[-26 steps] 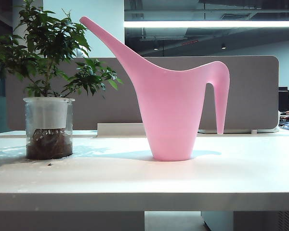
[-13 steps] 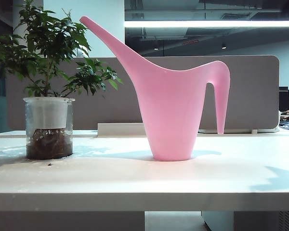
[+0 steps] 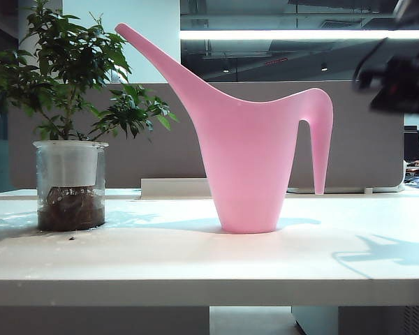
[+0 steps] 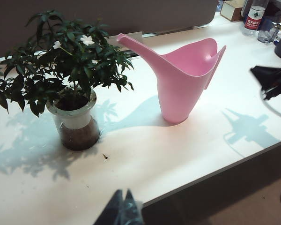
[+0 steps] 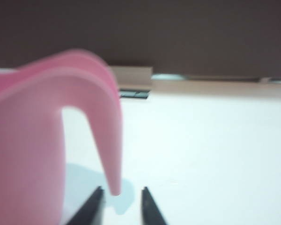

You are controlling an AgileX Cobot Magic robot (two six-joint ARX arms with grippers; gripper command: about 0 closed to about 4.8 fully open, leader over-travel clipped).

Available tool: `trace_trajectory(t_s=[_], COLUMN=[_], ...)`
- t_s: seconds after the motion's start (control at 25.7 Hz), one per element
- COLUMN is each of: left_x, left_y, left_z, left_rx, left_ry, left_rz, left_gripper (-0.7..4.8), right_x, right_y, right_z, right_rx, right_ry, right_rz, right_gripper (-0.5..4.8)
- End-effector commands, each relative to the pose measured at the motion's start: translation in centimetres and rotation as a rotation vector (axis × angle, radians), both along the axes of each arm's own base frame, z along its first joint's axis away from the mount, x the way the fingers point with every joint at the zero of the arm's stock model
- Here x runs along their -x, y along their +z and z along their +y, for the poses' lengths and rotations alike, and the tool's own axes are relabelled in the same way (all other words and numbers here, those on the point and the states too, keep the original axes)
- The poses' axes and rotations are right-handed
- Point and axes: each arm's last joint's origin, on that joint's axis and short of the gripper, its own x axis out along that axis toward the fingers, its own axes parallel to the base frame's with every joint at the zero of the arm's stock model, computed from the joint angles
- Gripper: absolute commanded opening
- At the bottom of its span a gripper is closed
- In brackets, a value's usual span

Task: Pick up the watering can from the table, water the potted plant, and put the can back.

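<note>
- Watering can (image 3: pixel 248 150) stands upright on the table (image 3: pixel 195 262), roughly mid-table. This is the ref pt for everything else here.
- Can's spout slants up twd the potted plant (image 3: pixel 70 118); spout tip sits over the outer leaves. Arched handle is on the can's far side from the plant, open end hanging down, not touching the tabletop.
- Plant stands on the same table, spout side of the can, apart from it w/ bare table between. Clear pot shows a white band, w/ soil + roots below.
- Right gripper (image 5: pixel 120 206): on the handle side of the can, near the handle's hanging tip. Wrist view has the two dark fingertips (image 5: pixel 94 204) parted w/ a gap, nothing between them; handle tip (image 5: pixel 113 185) is just above the gap. Not gripping.
- In the exterior view the right arm (image 3: pixel 401 73) is a dark blur, high up on the handle side of the can, clear of it; its shadow falls on the table that side.
- Left gripper (image 4: pixel 122 208): on the near side of the table from the can, well apart from it. Only dark tips show, pressed together = closed, holding nothing.
- Grey divider panel (image 3: pixel 363 132) runs behind the can.
</note>
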Motion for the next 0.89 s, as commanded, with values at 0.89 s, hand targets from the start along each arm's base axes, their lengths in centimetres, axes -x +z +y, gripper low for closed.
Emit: trace_trajectory(t_s=[0.89], left_x=[0.0], left_y=[0.1], left_z=[0.0], left_rx=[-0.001], left_ry=[-0.003], left_rz=[-0.01], left_gripper=[-0.05], right_x=[-11.4], right_y=[-2.1], right_z=[2.9], right_rx=[0.041], right_ry=[0.127], right_rz=[-0.091], right_gripper=[2.53])
